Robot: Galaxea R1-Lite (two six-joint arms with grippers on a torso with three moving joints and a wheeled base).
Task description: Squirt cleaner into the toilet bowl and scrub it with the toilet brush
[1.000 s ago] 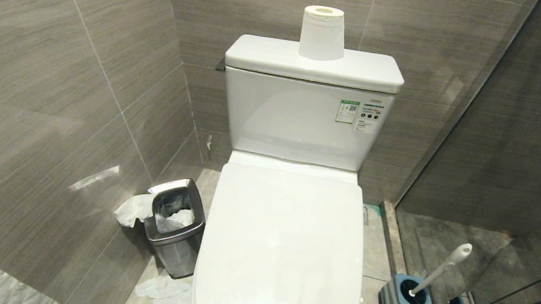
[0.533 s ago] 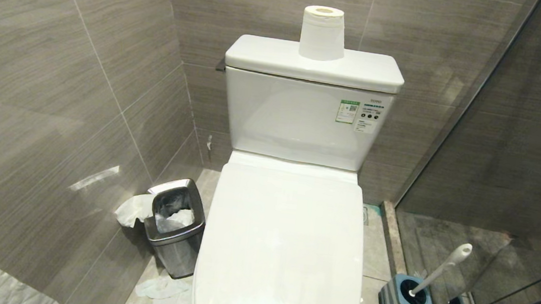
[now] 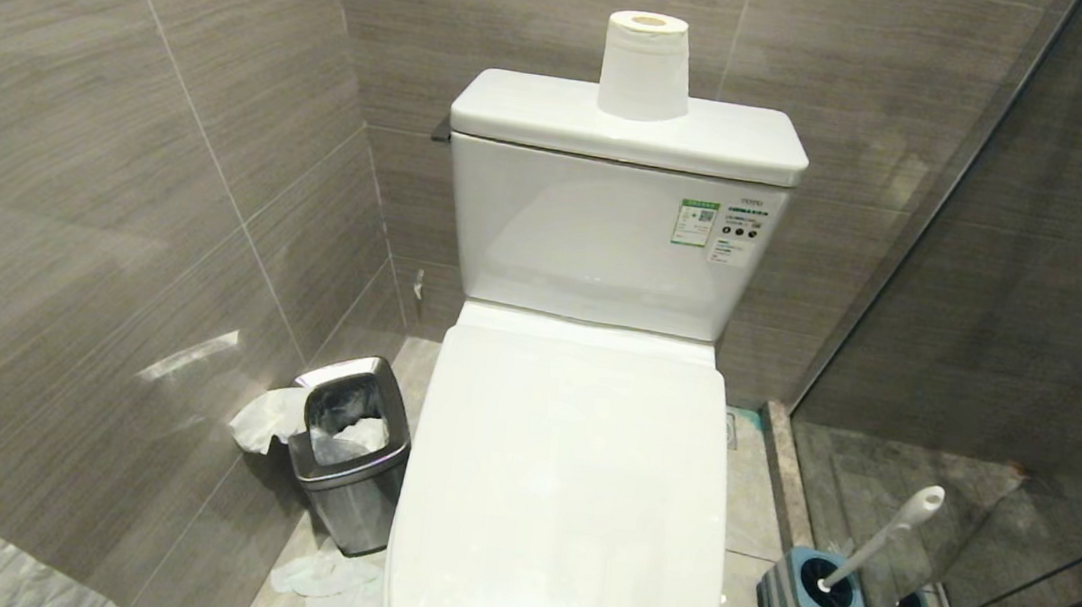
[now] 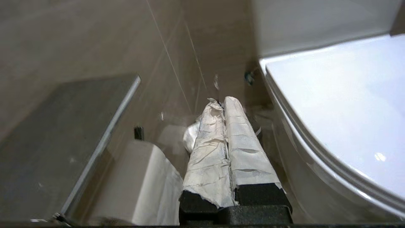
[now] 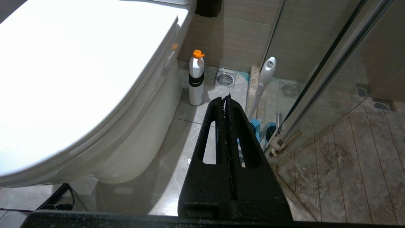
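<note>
Toilet bowl (image 3: 560,507) sits lid-down, toilet brush (image 3: 878,540) upright in its blue holder (image 3: 812,598), while left gripper (image 4: 223,103) and right gripper (image 5: 227,98) hang closed, empty.

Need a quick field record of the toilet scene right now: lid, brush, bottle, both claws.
toilet lid: down, bowl covered
toilet brush: standing in its blue-and-grey holder on the floor, on the robot's right of the toilet
bottle: white, orange cap, upright on the floor beside the toilet base
left claw: shut, empty, fingers wrapped in white tape
right claw: shut, empty
paper roll: upright on the tank
</note>
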